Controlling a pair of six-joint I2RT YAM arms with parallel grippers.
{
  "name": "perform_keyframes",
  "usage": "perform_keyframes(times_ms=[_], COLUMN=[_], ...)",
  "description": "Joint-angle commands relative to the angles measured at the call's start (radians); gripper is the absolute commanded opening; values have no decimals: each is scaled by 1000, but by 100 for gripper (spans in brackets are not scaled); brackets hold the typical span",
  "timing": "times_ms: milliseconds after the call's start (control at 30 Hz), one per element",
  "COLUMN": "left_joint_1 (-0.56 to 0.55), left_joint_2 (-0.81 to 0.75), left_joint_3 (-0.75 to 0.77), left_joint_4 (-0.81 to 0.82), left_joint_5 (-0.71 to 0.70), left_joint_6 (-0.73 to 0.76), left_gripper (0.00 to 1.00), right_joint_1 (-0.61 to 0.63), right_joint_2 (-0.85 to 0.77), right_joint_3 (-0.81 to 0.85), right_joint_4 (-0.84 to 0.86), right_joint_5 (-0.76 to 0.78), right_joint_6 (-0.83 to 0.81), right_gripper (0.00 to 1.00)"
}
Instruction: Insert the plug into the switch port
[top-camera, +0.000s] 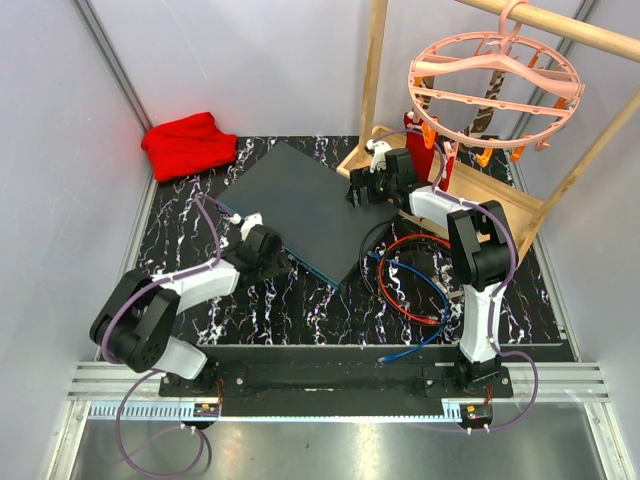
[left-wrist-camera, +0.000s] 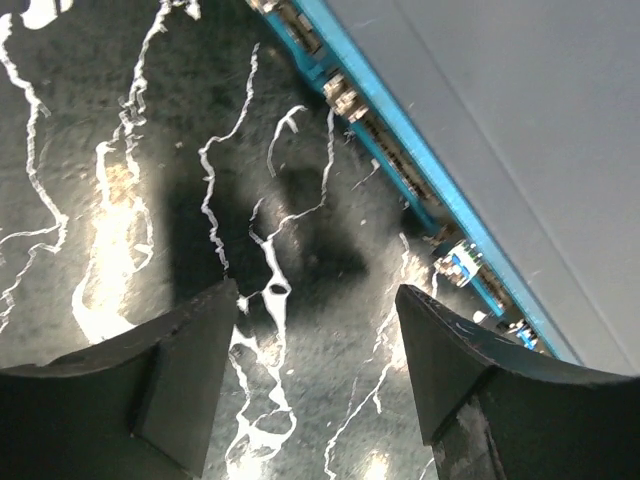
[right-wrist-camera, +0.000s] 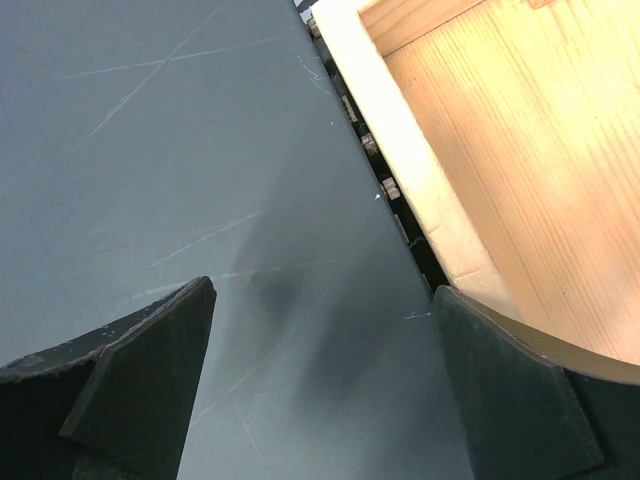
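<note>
The switch (top-camera: 300, 205) lies flat at table centre. Its teal port edge (left-wrist-camera: 410, 160) is just beside the left gripper (left-wrist-camera: 315, 295), whose jaws are apart and empty. The right gripper (right-wrist-camera: 322, 290), jaws wide and empty, hovers over the lid. The cables (top-camera: 415, 238) are probably limp and light, so grip the stiff plug body.

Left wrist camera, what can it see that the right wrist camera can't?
Only the left wrist view shows the switch's blue port edge and the black marbled table. Only the right wrist view shows the wooden tray. Both show the switch's grey top and an open, empty gripper: left gripper, right gripper.
</note>
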Motion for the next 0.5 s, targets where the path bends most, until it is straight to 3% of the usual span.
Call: perform_keyframes(times_ms=[0,467], left_joint_1=[-3,-3], left_joint_2=[31,101], left_joint_3=[37,139], left_joint_4=[62,114], left_joint_5=[9,3], left_joint_6=[-5,14], left_gripper=[70,69], right_joint_1=[13,15], right_joint_2=[40,41], right_joint_3=[-34,-45], right_joint_4=[-148,-165], right_joint_5=[-68,-111], right_joint_6=[16,5], right_gripper=[99,99])
